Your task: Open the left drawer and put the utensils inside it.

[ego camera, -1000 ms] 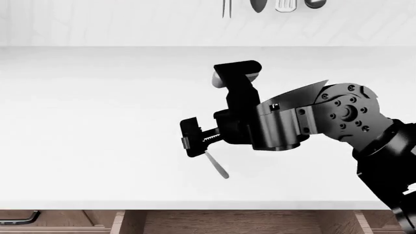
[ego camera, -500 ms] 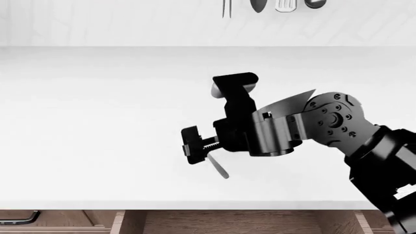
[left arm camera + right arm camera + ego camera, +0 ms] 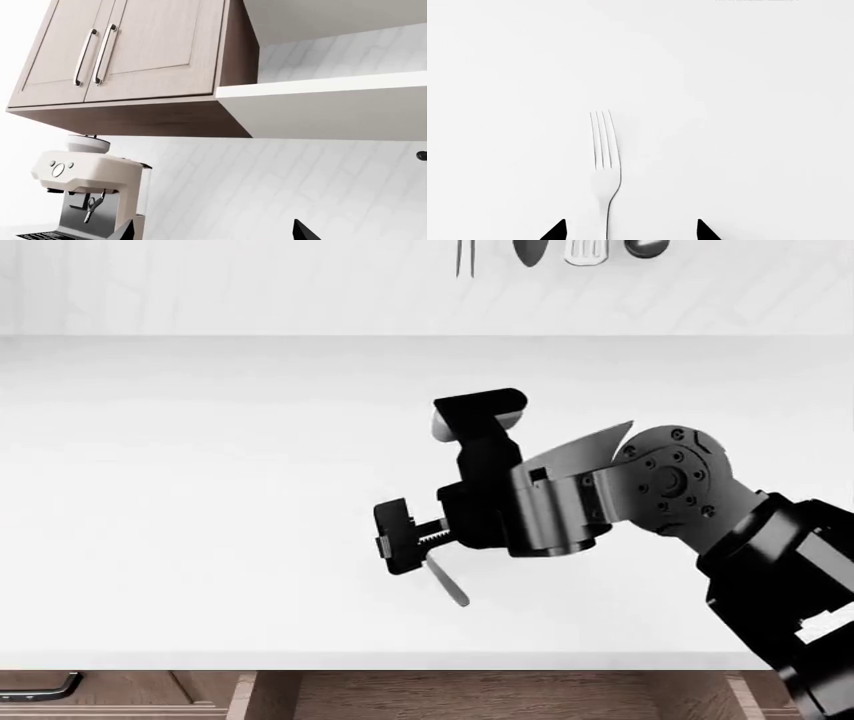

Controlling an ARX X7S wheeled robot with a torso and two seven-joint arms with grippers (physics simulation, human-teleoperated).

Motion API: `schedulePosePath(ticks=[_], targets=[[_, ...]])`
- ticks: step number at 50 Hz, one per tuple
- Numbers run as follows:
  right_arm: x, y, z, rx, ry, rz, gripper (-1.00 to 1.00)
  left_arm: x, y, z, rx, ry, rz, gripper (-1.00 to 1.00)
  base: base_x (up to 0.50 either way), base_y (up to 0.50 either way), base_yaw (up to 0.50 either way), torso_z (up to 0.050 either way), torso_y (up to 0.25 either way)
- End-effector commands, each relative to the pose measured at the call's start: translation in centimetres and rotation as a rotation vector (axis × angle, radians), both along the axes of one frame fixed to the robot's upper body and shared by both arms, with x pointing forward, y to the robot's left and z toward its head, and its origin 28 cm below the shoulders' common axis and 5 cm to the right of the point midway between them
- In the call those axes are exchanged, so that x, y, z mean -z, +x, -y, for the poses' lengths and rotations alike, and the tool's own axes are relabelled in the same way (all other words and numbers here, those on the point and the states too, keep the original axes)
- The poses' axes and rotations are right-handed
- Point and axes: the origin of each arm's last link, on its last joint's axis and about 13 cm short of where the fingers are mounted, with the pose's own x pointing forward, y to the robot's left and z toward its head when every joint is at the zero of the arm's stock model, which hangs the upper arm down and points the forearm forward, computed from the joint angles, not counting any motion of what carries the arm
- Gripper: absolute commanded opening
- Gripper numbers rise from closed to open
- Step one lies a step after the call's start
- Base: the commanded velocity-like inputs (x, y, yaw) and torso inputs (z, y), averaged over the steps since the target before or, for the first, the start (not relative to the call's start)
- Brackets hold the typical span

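Observation:
A slim silver fork [image 3: 606, 165] lies flat on the white counter [image 3: 200, 490]; in the head view only its handle end [image 3: 449, 586] shows below the gripper. My right gripper [image 3: 434, 478] hovers over it, open, one finger on each side of the fork's handle. In the right wrist view the handle runs between the fingertips of the right gripper [image 3: 632, 232], closer to one fingertip and touching neither. The middle drawer [image 3: 507, 698] stands open under the counter's front edge, its wooden inside showing. The left gripper [image 3: 217, 235] is open, empty and aimed at the wall.
A closed drawer front with a dark bar handle [image 3: 40, 685] sits left of the open one. Larger utensils [image 3: 561, 250] hang on the back wall. A coffee machine [image 3: 87, 200] and wall cabinets [image 3: 133, 55] show in the left wrist view.
My right arm has swung left and the gripper has shifted a little nearer the counter's front edge, staying open over the fork. The fork has not moved.

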Motion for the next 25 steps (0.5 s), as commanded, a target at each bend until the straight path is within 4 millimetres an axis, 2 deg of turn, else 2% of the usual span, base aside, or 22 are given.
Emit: schedulePosePath(ticks=[1,17,18,25], targets=[[2.31,0.08,-0.33,-0.018,-0.038,-0.082,1.00,0.00,-0.05,-0.03,-0.001,0.001,0.002,1.00,0.00,0.00,0.00,0.000,0.000],[2.93,-0.21,-0.14,-0.021,-0.067,-0.120,1.00,0.00,-0.07,-0.05,0.000,-0.001,0.001,1.00,0.00,0.00,0.00,-0.002,0.000],[2.93,-0.21,-0.12,-0.020,-0.068,-0.120,-1.00,0.00,-0.07,-0.04,0.000,-0.001,0.001,1.00,0.00,0.00,0.00,0.000,0.000],[2.84,-0.25,-0.16,-0.026,-0.070,-0.115,-1.00,0.01,-0.06,-0.03,0.000,0.000,0.002,1.00,0.00,0.00,0.00,-0.002,0.000]])
